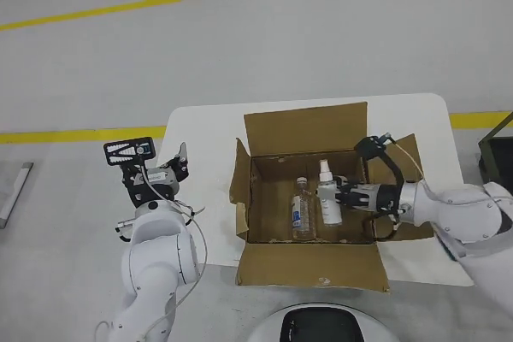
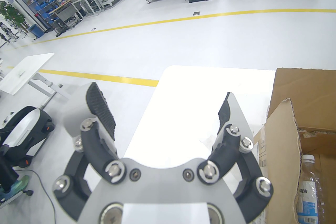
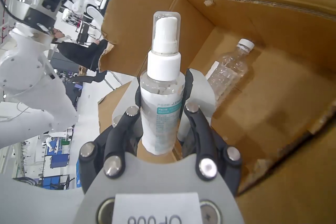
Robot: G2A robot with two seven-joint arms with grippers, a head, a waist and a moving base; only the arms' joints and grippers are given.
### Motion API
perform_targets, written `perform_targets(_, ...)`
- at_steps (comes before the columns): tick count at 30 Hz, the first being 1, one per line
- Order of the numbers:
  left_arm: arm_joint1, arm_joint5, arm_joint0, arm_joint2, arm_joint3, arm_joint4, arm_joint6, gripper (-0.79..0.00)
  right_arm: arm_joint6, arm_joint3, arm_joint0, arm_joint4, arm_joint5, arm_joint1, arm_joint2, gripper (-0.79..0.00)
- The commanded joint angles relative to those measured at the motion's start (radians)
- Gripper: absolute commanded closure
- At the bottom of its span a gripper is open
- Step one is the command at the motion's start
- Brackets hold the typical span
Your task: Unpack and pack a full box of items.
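Spray bottle [image 3: 160,101] is clamped at mid-body by the right gripper [image 3: 163,87], cap pointing away from the wrist, above the open box [image 1: 303,128]. Water bottle [image 3: 228,70] is lying on the box floor just beyond the gripper. Left gripper [image 2: 160,96] is spread apart with nothing between the pads, at the table [image 1: 205,128] edge; the box is off to one side of it, not touched.

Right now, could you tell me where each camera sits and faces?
Top view: above the arms, looking down on table and box; both arms show.
Left wrist view: beside the box, facing across table and floor; open jaws.
Right wrist view: at the box, facing into it; jaws shut on spray bottle.
All share the clear bottle.
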Motion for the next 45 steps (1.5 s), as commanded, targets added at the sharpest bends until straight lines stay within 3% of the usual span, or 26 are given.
perform_targets(1, 0.000, 0.000, 0.000, 0.000, 0.000, 0.000, 0.000, -0.785, -0.022, 0.027, 0.032, -0.027, 0.021, -0.009, -0.053, 0.000)
perform_targets(20, 0.000, 0.000, 0.000, 0.000, 0.000, 0.000, 0.000, -0.785, -0.115, 0.088, 0.045, -0.023, 0.062, -0.029, -0.123, 0.000)
perform_targets(32, 0.000, 0.000, 0.000, 0.000, 0.000, 0.000, 0.000, -0.785, -0.297, 0.278, 0.190, 0.024, 0.224, -0.129, -0.398, 0.000)
perform_targets(39, 0.000, 0.000, 0.000, 0.000, 0.000, 0.000, 0.000, -0.785, -0.327, 0.341, 0.241, 0.026, 0.277, -0.168, -0.459, 0.000)
perform_targets(40, 0.000, 0.000, 0.000, 0.000, 0.000, 0.000, 0.000, -0.785, -0.325, 0.345, 0.244, 0.027, 0.279, -0.171, -0.463, -0.040)
perform_targets(43, 0.000, 0.000, 0.000, 0.000, 0.000, 0.000, 0.000, -0.785, -0.321, 0.356, 0.251, 0.023, 0.283, -0.178, -0.467, -0.052)
perform_targets(45, 0.000, 0.000, 0.000, 0.000, 0.000, 0.000, 0.000, -0.785, -0.321, 0.360, 0.251, 0.018, 0.288, -0.181, -0.465, -0.231)
